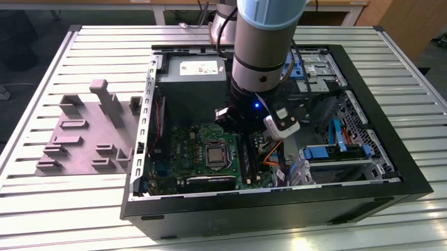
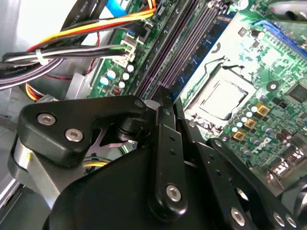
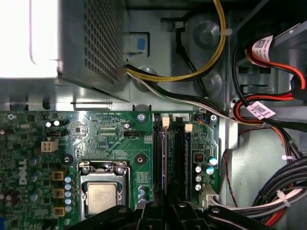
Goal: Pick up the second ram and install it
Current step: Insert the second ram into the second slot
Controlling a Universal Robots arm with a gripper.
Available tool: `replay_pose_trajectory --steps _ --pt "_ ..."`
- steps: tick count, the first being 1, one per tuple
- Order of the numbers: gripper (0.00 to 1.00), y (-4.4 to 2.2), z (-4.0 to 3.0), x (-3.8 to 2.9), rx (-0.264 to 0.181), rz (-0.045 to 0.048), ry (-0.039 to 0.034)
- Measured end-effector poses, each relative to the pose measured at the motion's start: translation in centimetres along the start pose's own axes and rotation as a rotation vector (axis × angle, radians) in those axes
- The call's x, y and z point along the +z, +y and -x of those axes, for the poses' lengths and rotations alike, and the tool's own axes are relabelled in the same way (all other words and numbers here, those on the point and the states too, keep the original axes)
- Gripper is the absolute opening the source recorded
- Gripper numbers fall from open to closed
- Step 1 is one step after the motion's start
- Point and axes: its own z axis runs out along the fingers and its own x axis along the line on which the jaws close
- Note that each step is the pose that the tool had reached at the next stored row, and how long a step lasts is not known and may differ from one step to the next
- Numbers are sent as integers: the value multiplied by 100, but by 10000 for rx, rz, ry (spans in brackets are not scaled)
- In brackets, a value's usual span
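Jaws (image 2: 163, 98) of mine hang low inside the case (image 1: 401, 172), just over the black sockets (image 3: 170, 158) of the board (image 3: 110, 139). They are nearly closed, most likely pinching something.

In the second wrist view, one blue-green ram (image 2: 200, 53) stands upright between my jaws, at the sockets, with its black chips in a row. The jaws grip the ram itself. Whether this stick is the second ram or another one, I cannot say from here.

In the exterior view the arm reaches down between the power supply (image 1: 192, 83) and the blue drive bay (image 1: 335, 154), and the grey holder (image 1: 84, 141) sits on the counter (image 1: 70, 209), well apart from me on that view's left.

I judge the picking as done and the work as being in the install step, at the sockets. If the stick is fully seated and its latches closed, I cannot confirm.
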Motion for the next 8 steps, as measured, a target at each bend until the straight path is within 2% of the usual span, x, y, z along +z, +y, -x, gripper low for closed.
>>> replay_pose_trajectory --steps 8 --pt "14 1 5 67 3 -1 1"
